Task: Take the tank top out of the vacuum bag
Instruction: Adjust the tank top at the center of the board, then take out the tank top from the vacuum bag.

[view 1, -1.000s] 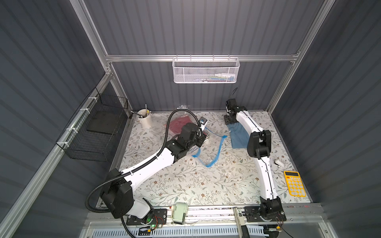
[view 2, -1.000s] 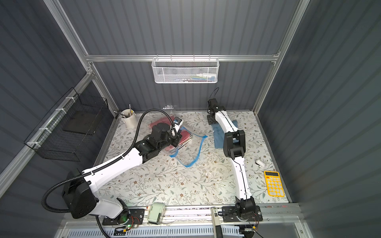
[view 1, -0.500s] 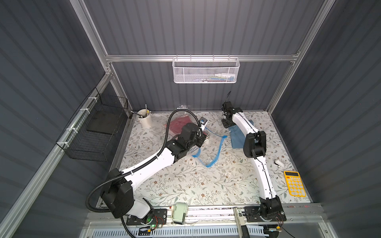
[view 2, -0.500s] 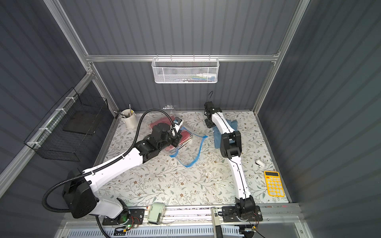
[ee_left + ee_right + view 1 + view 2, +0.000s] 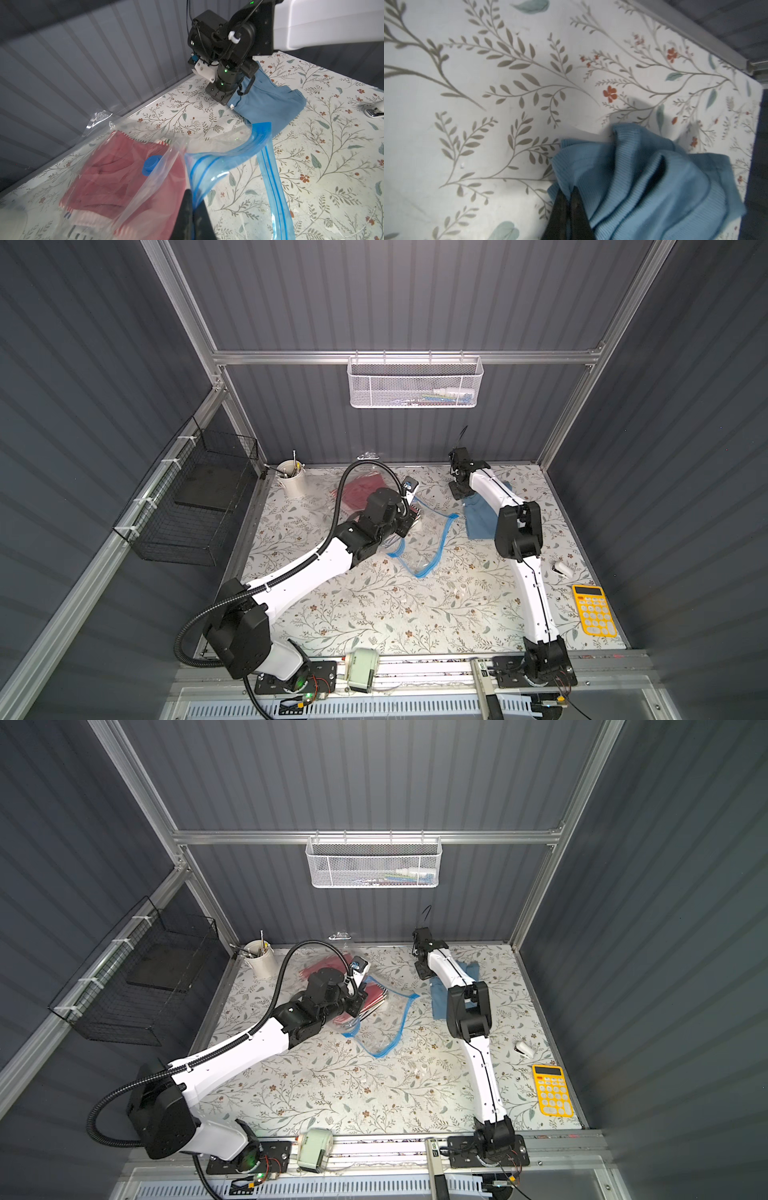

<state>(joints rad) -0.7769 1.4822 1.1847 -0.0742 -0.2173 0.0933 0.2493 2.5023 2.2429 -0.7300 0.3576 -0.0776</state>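
Observation:
The vacuum bag (image 5: 419, 541), clear with a blue zip strip (image 5: 270, 176) and a round blue valve cap (image 5: 151, 165), lies mid-table in both top views. A red garment (image 5: 108, 176) is still inside it. My left gripper (image 5: 193, 199) is shut on the bag's plastic right by the zip strip, at the open mouth. The tank top (image 5: 480, 518), blue and ribbed, lies outside the bag at the back right of the table (image 5: 438, 998). My right gripper (image 5: 569, 191) is shut on a bunched edge of the tank top (image 5: 643, 176), low over the table (image 5: 459, 491).
A white cup of tools (image 5: 291, 483) stands at the back left. A yellow calculator (image 5: 592, 610) and a small white object (image 5: 563, 569) lie at the right edge. A black wire basket (image 5: 195, 502) hangs on the left wall, a white mesh basket (image 5: 415, 383) on the back wall.
My right gripper's jaws have closed on the tank top's edge, and that arm has shifted slightly at the back of the table. The left arm and the bag have stayed put.

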